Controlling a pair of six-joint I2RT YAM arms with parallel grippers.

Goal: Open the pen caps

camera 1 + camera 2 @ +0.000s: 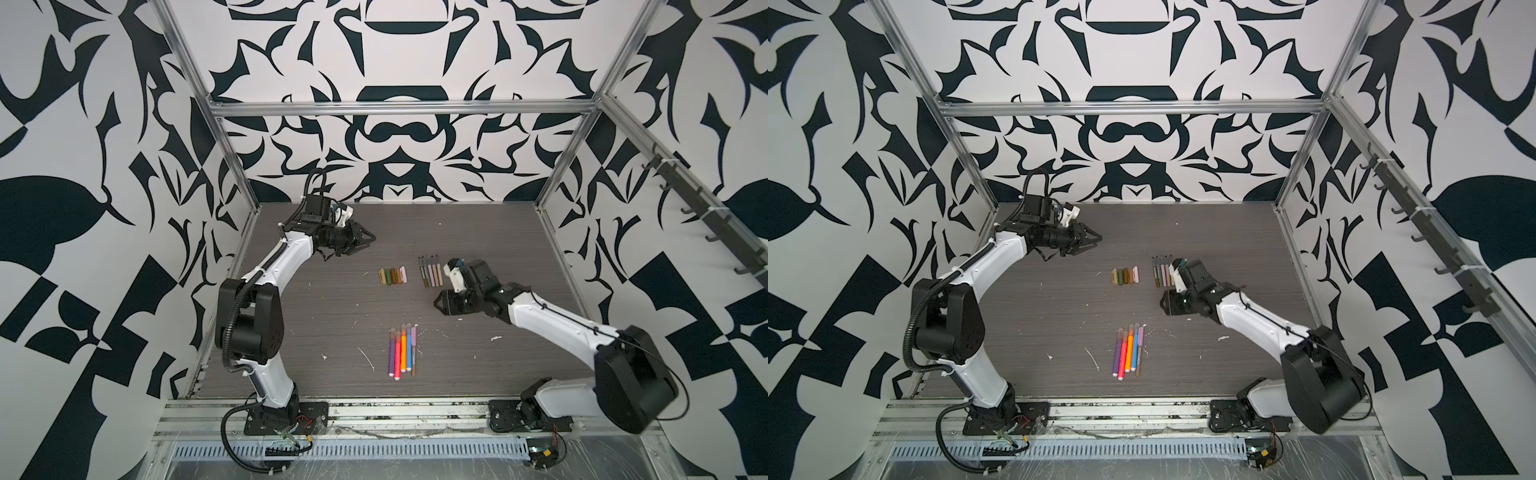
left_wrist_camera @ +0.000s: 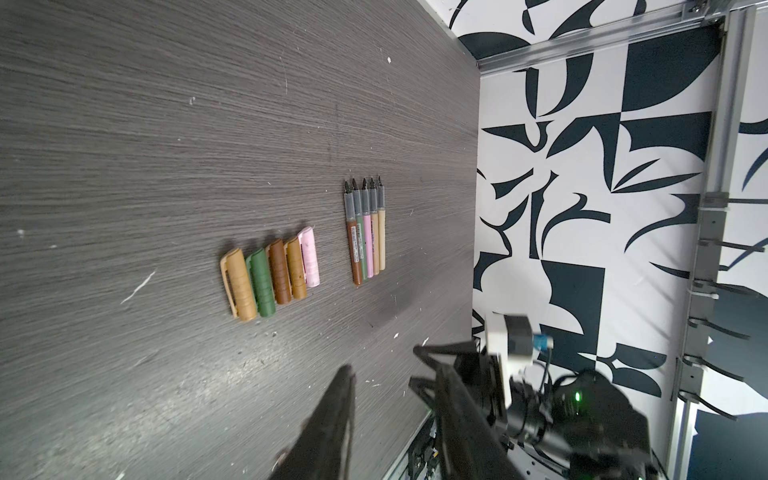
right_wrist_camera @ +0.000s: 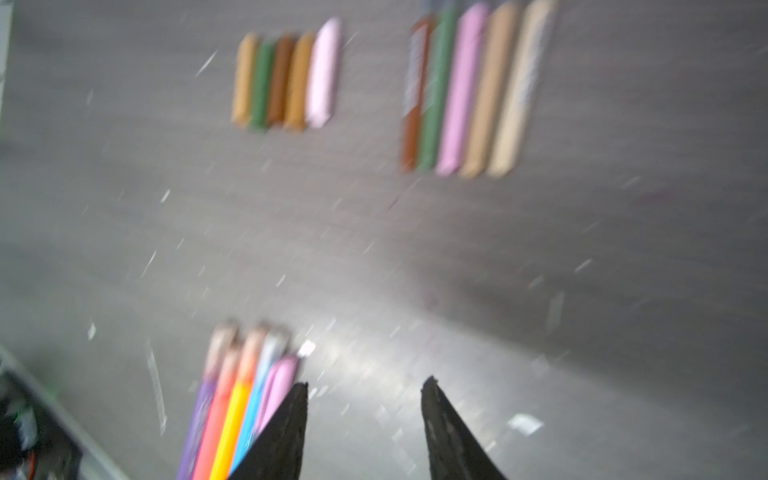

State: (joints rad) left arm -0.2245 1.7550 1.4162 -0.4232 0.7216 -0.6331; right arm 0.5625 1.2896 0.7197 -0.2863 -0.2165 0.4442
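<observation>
**Grey tabletop, two empty claws, one bundle still capped**

Standing here, I take my bearings from the loose caps (image 1: 392,276) — five short tubes in tan, green, brown, ochre and pink, lying side by side mid-table (image 1: 316,316).

The right gripper (image 1: 438,301) hangs low to the right of the loose caps and slightly nearer the front. Its black fingers (image 3: 286,428) stand apart with only bare wood between them; its wrist view is smeared, but the gap is plain.

The left gripper (image 1: 370,242) is raised to the left of the loose caps, toward the back wall. Its jaws are a little apart and hold nothing.

Just right of the loose caps, between them and the right gripper's wrist, lie five bare pens (image 1: 430,272). They are thin, set parallel, with dark tips pointing at the back wall.

Well to the front of the loose caps lie the capped pens (image 1: 402,349) — purple, pink, orange and blue ones under translucent caps, plus a thin brown one with a lilac cap.
</observation>
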